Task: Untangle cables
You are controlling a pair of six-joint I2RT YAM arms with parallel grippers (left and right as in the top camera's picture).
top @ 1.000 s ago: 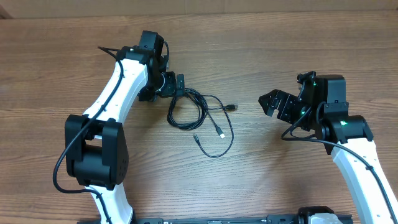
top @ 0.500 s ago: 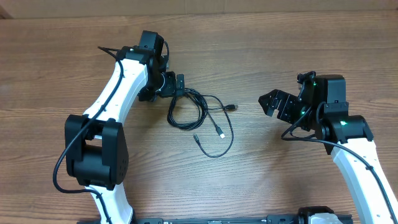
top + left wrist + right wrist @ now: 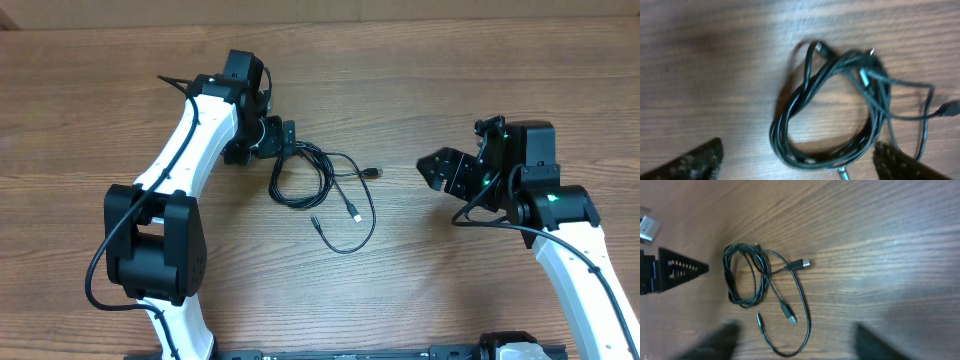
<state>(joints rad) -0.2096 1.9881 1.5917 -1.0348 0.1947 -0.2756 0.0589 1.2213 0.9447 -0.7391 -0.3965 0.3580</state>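
Left gripper point(image 3: 289, 138) hung with jaws spread just beside the tangled cables point(image 3: 790, 107), coiled on the table point(image 3: 500, 60) a little toward its far edge, poised, I reckoned, to pinch a loop, while right gripper point(image 3: 433, 168) hovered open and empty nearer the right edge.

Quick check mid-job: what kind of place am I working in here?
Most likely a robotics lab bench: brown wood-grain tabletop, white-and-black left robot arm and right robot arm, plus tangled thin black cables.
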